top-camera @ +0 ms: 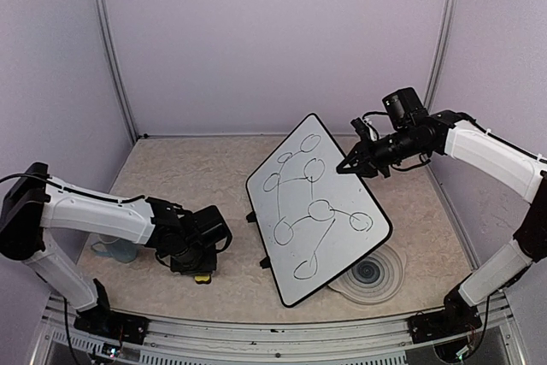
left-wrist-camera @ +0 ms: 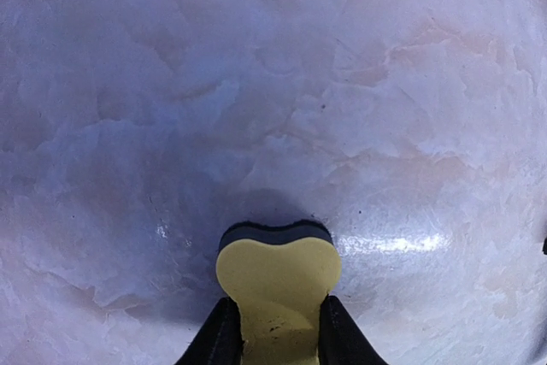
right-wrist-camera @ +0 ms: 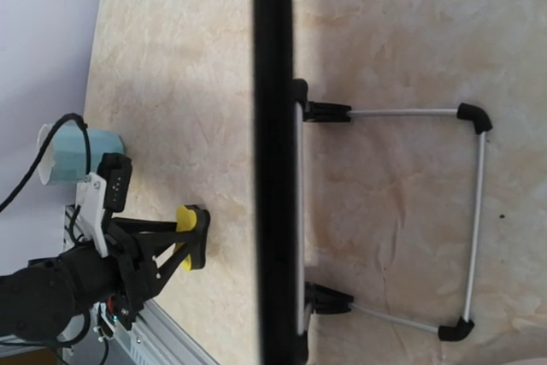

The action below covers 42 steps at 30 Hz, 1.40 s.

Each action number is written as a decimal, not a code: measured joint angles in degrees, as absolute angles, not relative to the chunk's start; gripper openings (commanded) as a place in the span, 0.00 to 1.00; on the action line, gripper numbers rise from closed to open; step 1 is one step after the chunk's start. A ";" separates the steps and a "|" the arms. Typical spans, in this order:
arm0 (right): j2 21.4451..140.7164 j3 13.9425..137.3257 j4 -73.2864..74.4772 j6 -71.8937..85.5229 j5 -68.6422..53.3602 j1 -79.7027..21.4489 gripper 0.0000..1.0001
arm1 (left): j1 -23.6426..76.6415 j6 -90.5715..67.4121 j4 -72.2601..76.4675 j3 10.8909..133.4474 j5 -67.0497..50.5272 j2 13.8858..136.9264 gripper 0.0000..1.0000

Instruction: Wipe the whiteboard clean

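Observation:
The whiteboard (top-camera: pixel 295 224) stands tilted on a wire stand in mid-table, its face covered with black marker loops and lines. In the right wrist view it shows edge-on as a black bar (right-wrist-camera: pixel 273 126). My right gripper (top-camera: pixel 349 168) is shut at the board's upper right edge and appears to hold it; its fingers are hidden in its own view. A yellow eraser (left-wrist-camera: pixel 278 275) with a black felt base rests on the table at front left. My left gripper (left-wrist-camera: pixel 275 314) is closing on its sides. From above, the eraser (top-camera: pixel 202 279) lies just under the left gripper (top-camera: pixel 192 264).
A round grey ringed plate (top-camera: pixel 376 278) lies partly under the board's lower right corner. A pale blue cup (top-camera: pixel 115 250) stands behind the left arm. The board's wire stand (right-wrist-camera: pixel 474 211) reaches out behind it. Enclosure walls surround the table.

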State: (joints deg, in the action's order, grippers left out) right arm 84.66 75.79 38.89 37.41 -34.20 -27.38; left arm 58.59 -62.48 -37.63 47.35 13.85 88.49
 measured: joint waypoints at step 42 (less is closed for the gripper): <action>90.13 86.54 43.44 34.41 -31.07 -30.44 0.19 | 43.99 -30.85 -30.15 89.93 6.28 94.94 0.00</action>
